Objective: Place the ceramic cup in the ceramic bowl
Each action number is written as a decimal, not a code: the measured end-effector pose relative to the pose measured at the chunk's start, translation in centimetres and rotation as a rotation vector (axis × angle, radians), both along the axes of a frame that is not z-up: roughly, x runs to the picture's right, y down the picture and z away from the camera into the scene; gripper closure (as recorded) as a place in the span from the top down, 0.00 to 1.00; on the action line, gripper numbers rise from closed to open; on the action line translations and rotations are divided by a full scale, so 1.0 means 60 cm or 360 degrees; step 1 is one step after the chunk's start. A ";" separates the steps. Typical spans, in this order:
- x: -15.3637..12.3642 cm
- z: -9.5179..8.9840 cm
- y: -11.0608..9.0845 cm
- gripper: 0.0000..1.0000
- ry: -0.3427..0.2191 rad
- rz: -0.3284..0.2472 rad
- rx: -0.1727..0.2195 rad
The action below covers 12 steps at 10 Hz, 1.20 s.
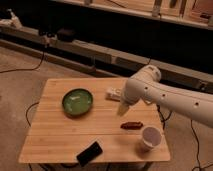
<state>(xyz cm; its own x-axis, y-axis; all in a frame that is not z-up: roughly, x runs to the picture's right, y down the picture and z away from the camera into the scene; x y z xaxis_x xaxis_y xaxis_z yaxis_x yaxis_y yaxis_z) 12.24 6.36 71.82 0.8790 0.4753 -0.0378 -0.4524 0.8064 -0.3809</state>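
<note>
1. The gripper (122,109) hangs at the tapered end of the white arm (165,97). It points down over the middle of the wooden table (52,137), a little toward its back edge. Whether it is open or closed I cannot tell, and nothing can be seen held in it.
2. Just behind the gripper, a flat white packet (113,93) lies on the tabletop, partly covered by the arm. Any print on it cannot be read.
3. A small reddish-brown oblong thing (132,125) lies on the wood in front of the gripper, slightly to the right in the view.
4. The ceramic cup (151,137) stands upright beyond that brown thing, near the table's front right corner as seen. It is apart from the gripper, lower and to the right in the view, with its mouth facing up. No marking on it can be made out.
5. The ceramic bowl (77,102) sits to the left of the gripper in the view, on the left half of the table. It is clear of the gripper and well apart from the cup, its glossy green inside facing up.
6. A flat black slab (90,153) lies tilted at the table's front edge.
7. A long rail (100,52) runs behind the table, and cables (22,67) trail across the floor.
</note>
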 end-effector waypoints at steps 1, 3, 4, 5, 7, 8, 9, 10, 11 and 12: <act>0.034 -0.019 -0.002 0.80 0.0074 0.0138 -0.0051; 0.083 -0.052 0.002 0.80 0.0153 0.0357 -0.0140; 0.097 -0.064 0.012 0.80 0.0174 0.0414 -0.0186; 0.115 -0.082 0.037 0.80 0.0225 0.0491 -0.0289; 0.126 -0.101 0.057 0.80 0.0281 0.0542 -0.0369; 0.128 -0.101 0.059 0.80 0.0285 0.0543 -0.0373; 0.124 -0.101 0.058 0.80 0.0282 0.0538 -0.0373; 0.125 -0.101 0.058 0.80 0.0282 0.0538 -0.0373; 0.127 -0.101 0.059 0.80 0.0285 0.0542 -0.0375; 0.138 -0.101 0.068 0.80 0.0294 0.0557 -0.0393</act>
<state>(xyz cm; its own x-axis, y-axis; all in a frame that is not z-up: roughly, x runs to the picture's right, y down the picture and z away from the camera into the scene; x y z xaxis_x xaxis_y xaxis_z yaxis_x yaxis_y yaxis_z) 20.49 10.46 65.75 0.6353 0.6992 -0.3279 -0.7595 0.4886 -0.4295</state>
